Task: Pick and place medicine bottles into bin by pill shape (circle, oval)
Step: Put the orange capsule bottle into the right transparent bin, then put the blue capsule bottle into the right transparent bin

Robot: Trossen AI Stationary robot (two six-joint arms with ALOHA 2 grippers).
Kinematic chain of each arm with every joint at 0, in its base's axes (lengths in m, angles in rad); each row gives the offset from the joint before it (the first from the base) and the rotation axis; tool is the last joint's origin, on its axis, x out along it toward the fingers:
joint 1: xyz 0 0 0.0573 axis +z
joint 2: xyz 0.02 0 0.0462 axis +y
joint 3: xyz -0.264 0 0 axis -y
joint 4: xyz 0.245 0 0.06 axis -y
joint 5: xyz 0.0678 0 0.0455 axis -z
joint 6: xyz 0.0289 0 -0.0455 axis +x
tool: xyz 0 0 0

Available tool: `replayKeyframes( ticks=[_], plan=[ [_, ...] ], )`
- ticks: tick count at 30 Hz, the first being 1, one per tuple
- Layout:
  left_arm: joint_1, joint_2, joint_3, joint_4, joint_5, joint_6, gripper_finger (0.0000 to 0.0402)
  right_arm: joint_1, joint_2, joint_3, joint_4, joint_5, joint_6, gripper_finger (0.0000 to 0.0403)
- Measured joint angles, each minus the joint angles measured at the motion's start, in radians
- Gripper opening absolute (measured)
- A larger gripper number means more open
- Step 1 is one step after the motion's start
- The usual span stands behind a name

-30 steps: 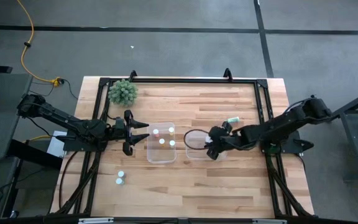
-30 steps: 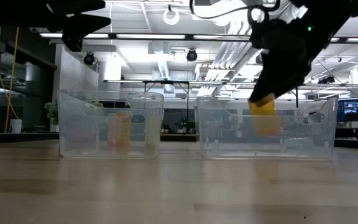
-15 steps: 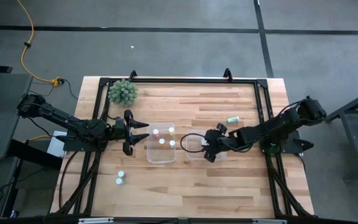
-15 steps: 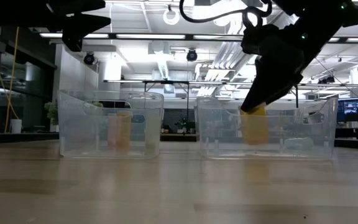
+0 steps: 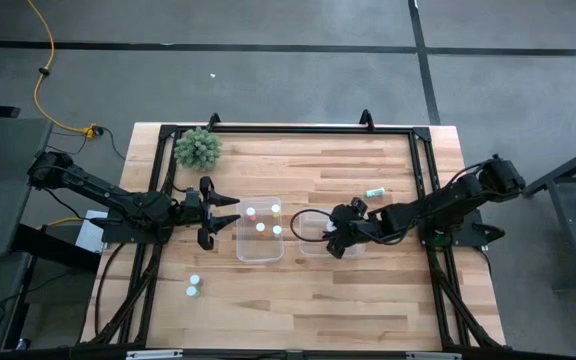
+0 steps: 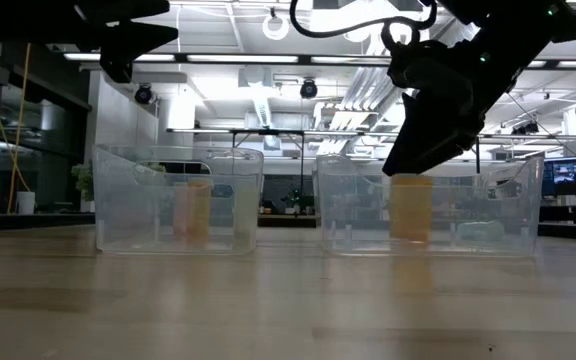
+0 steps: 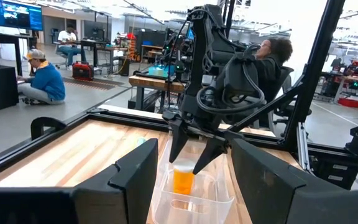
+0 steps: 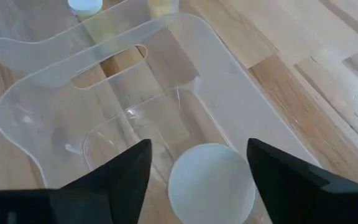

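An orange medicine bottle [image 6: 411,208] with a white cap [image 8: 211,186] stands upright on the floor of the right clear bin [image 5: 315,243]. My right gripper [image 5: 336,240] hangs open just above it, one finger on either side of the cap, not touching it; this also shows in the left wrist view [image 7: 192,152]. My left gripper [image 5: 234,211] is open and empty by the left side of the left bin [image 5: 259,246]. That bin holds four bottles [image 5: 261,227]. Two bottles [image 5: 193,286] stand near the front left, and one pale bottle [image 5: 375,192] lies at the back right.
A green spiky ball plant [image 5: 197,148] sits at the table's far left corner. The two clear bins stand side by side at mid-table. A black frame [image 5: 288,128] runs around the table's edges. People sit in the room beyond the table.
My right gripper has moved a little toward the table's left and down into the right bin with the orange bottle. The bottle was tilted in the fingers; it now stands upright on the bin's floor, below the fingers, let go.
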Motion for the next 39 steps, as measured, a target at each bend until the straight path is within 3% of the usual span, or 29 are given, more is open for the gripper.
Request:
replayKeyframes(
  ticks=[8, 11, 14, 16, 20, 27, 30, 39],
  plan=[
    [0.0, 0.0, 0.0, 0.0, 0.0, 0.0, 0.0195, 0.003, -0.004, 0.043, -0.001, -0.025, -0.137, 0.029],
    [0.0, 0.0, 0.0, 0.0, 0.0, 0.0, 0.0195, 0.026, -0.012, 0.072, 0.038, 0.064, -0.237, 0.0291],
    [0.0, 0.0, 0.0, -0.001, 0.0, 0.0, 0.0195, 0.055, -0.025, 0.062, 0.204, 0.183, -0.377, 0.0291],
    [0.0, 0.0, 0.0, -0.002, 0.0, 0.0, 0.0195, 0.06, -0.029, 0.041, 0.357, 0.209, -0.471, 0.0291],
    [0.0, 0.0, 0.0, 0.0, 0.0, 0.0, 0.0195, 0.012, -0.028, -0.019, 0.624, 0.086, -0.603, 0.0291],
    [0.0, 0.0, 0.0, 0.0, 0.0, 0.004, 0.0195, -0.15, -0.028, -0.106, 1.008, -0.217, -0.661, 0.0291],
    [0.0, 0.0, 0.0, 0.0, 0.0, 0.026, 0.0195, -0.186, -0.028, -0.12, 1.091, -0.344, -0.663, 0.0291],
    [0.0, 0.0, 0.0, 0.001, 0.0, 0.022, 0.0195, -0.173, -0.028, -0.12, 1.073, -0.375, -0.663, 0.0291]
  ],
)
